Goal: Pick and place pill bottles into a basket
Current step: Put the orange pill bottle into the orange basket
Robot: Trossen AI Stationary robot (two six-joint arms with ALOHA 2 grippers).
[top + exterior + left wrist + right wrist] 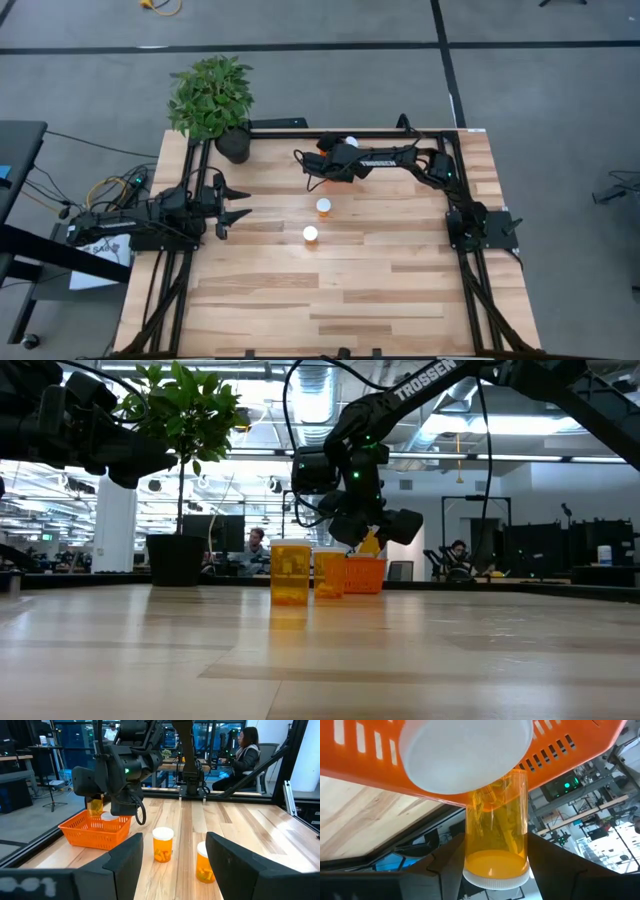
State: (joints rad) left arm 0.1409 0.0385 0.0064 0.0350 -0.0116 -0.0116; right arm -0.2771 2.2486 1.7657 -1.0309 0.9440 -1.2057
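Note:
My right gripper [320,170] hangs over the far middle of the table, shut on a pill bottle [495,820], above the orange basket [95,831]. The held bottle also shows in the left wrist view [95,806], just over the basket's rim. A white cap [107,816] of another bottle shows inside the basket. Two more bottles [323,207] [310,234] stand upright on their bases on the table. My left gripper [235,205] is open and empty at the table's left, pointing toward them. In the high view the basket is mostly hidden under the right arm. My right gripper pinches the bottle's amber body [470,855] between its two fingers, close to the white cap end [495,879], which lies nearest the wrist. The fingers come from above. The bottle is lifted clear and reaches out past the fingertips toward the basket floor [370,750].
A potted plant [212,100] stands at the table's far left corner. Dark frame rails run along the left and right edges [470,270]. Bare wood lies across the near half [320,300]. People sit in the room beyond the table [245,750].

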